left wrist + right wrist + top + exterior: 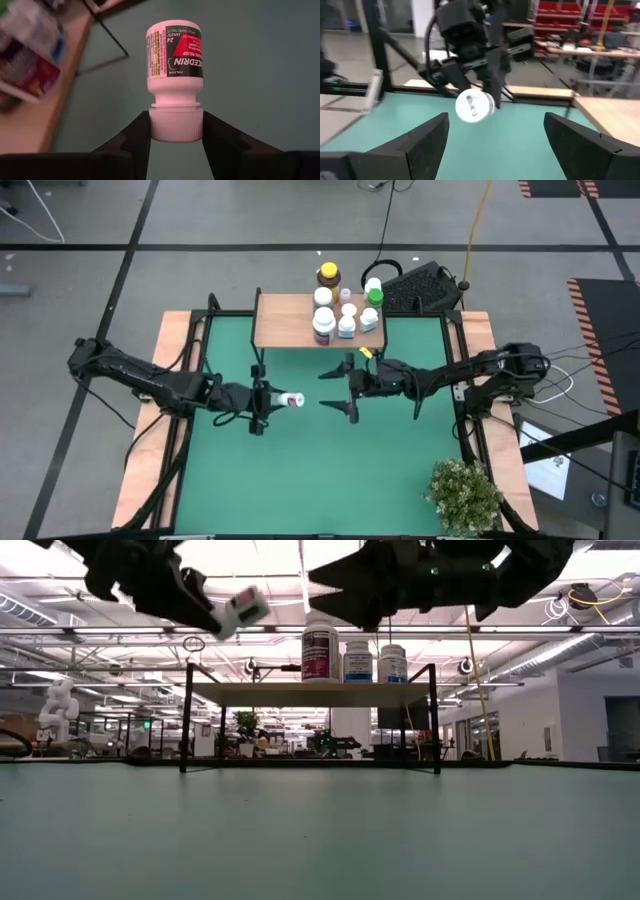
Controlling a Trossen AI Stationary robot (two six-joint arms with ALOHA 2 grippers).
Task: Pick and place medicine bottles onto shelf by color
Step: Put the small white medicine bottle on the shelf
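Note:
My left gripper [266,398] is above the green table's middle, shut on a small white bottle [174,60] with a red and green label and a white cap. That bottle also shows in the high view [290,399], the low view [240,608] and the right wrist view [475,105]. My right gripper [340,387] hangs open and empty just to its right, facing it. The shelf [285,320], a light-wood board on black legs, stands at the far edge. Several bottles [345,315] stand on its right part, one green-capped [375,297]. An amber bottle with a yellow cap [327,277] stands behind them. My left gripper pinches the bottle's white cap [176,125] between its two fingers [137,137], one on each side. The fingers come slanting down from the table's left. The bottle is lifted clear of the table and lies level, its base pointing toward the right gripper.
A leafy potted plant [465,495] stands at the table's near right corner. A black keyboard [425,288] and cables lie beyond the far edge. The shelf's left half [280,315] is bare wood. Green mat [300,480] lies free toward the near edge.

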